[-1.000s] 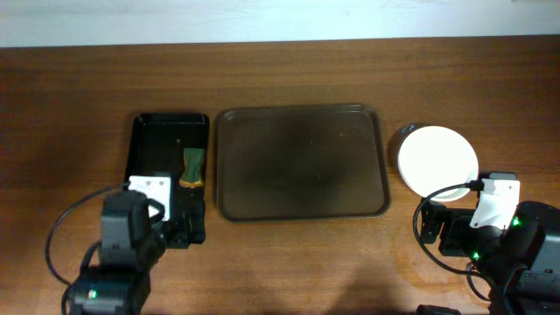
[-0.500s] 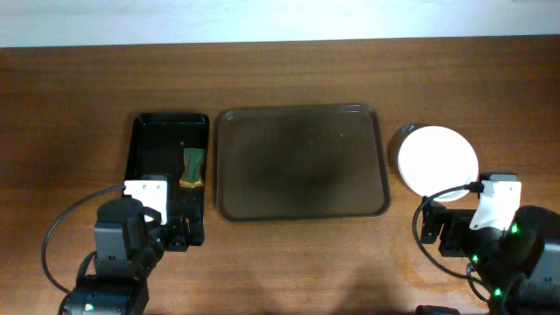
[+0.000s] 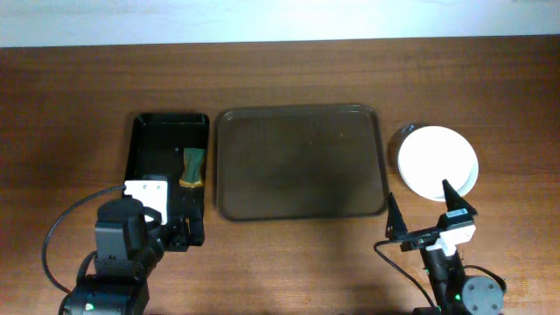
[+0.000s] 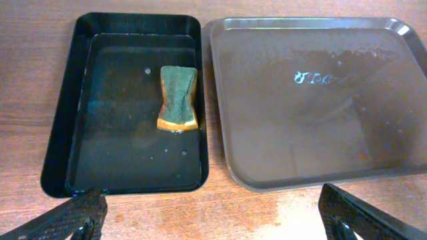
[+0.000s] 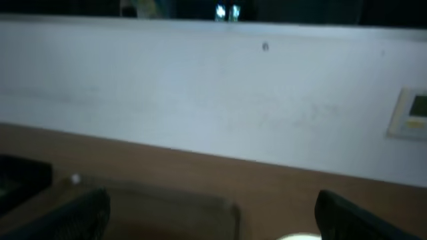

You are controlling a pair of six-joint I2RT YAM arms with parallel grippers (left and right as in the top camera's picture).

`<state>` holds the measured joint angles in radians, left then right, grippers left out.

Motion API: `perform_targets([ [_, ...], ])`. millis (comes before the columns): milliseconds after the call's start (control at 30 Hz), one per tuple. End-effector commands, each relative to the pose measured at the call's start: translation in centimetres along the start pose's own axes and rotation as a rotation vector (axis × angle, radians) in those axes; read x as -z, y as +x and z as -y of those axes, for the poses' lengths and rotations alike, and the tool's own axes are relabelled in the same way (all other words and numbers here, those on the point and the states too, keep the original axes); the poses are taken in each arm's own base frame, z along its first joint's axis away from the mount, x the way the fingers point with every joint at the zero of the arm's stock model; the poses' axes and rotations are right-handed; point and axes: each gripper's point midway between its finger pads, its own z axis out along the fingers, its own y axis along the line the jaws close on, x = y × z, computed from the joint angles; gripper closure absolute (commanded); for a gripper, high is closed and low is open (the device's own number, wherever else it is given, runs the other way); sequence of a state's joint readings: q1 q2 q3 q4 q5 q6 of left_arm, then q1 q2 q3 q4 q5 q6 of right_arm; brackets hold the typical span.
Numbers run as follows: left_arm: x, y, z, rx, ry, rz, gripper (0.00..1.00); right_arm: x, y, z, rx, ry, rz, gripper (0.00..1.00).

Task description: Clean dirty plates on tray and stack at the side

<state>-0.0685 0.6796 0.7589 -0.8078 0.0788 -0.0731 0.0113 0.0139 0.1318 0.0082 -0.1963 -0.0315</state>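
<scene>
The dark brown tray (image 3: 297, 162) lies mid-table with no plates on it; it also shows in the left wrist view (image 4: 307, 100). A stack of white plates (image 3: 437, 164) sits on the table right of the tray, and its top plate has no smear. My left gripper (image 3: 185, 229) is open and empty at the black tray's front edge; its fingers frame bare table in the left wrist view (image 4: 213, 223). My right gripper (image 3: 423, 219) is open and empty in front of the plates, raised and pointing level at the far wall (image 5: 213, 220).
A smaller black tray (image 3: 169, 166) left of the brown tray holds a green and orange sponge (image 3: 192, 168), seen also in the left wrist view (image 4: 178, 98). A white wall runs behind the table's far edge.
The right arm has moved in toward the brown tray and tipped up, so its open fingers now point away from the plates. The left arm barely moved, then held still.
</scene>
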Motion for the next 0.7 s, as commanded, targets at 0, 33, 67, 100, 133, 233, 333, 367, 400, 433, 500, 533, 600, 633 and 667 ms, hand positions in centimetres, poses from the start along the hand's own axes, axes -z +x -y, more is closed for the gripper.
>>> perform_targets([
  [0,0.0,0.2,0.2,0.009,0.012,-0.002,0.00,-0.3,2.9,1.1,-0.001,0.069,-0.037,0.02],
  [33,0.0,0.2,0.2,0.009,0.012,-0.002,0.00,-0.3,4.4,1.4,-0.005,0.090,-0.067,0.02],
  [67,0.0,0.2,0.2,0.009,0.011,-0.002,0.00,-0.2,6.0,1.5,-0.011,0.094,-0.118,0.02],
  [100,0.0,0.2,0.2,0.009,0.011,-0.002,0.00,-0.1,7.2,1.4,-0.018,0.091,-0.166,0.02],
  [133,0.0,0.2,0.2,0.009,0.011,-0.002,0.00,0.1,8.0,1.3,-0.022,0.089,-0.197,0.02],
  [233,0.0,0.2,0.2,0.009,0.011,-0.002,0.00,0.1,8.0,1.3,-0.022,0.090,-0.197,0.02],
  [333,0.0,0.2,0.2,0.009,0.011,-0.002,0.00,0.1,8.0,1.4,-0.022,0.091,-0.197,0.02],
  [367,0.0,0.2,0.2,0.009,0.011,-0.002,0.00,0.1,8.0,1.4,-0.022,0.091,-0.197,0.02],
  [400,0.0,0.2,0.2,0.009,0.011,-0.002,0.00,0.1,8.0,1.3,-0.022,0.090,-0.197,0.02],
  [433,0.0,0.2,0.2,0.009,0.011,-0.002,0.00,0.1,8.0,1.4,-0.022,0.091,-0.197,0.02],
  [500,0.0,0.2,0.2,0.009,0.011,-0.002,0.00,0.1,8.0,1.4,-0.022,0.091,-0.197,0.02],
  [533,0.0,0.2,0.2,0.009,0.011,-0.002,0.00,0.1,8.0,1.4,-0.022,0.091,-0.197,0.02],
  [600,0.0,0.2,0.2,0.009,0.011,-0.002,0.00,0.1,8.0,1.4,-0.022,0.091,-0.197,0.02],
  [633,0.0,0.2,0.2,0.009,0.011,-0.002,0.00,0.1,8.0,1.4,-0.022,0.091,-0.197,0.02],
  [667,0.0,0.2,0.2,0.009,0.011,-0.002,0.00,0.1,8.0,1.4,-0.022,0.091,-0.197,0.02],
])
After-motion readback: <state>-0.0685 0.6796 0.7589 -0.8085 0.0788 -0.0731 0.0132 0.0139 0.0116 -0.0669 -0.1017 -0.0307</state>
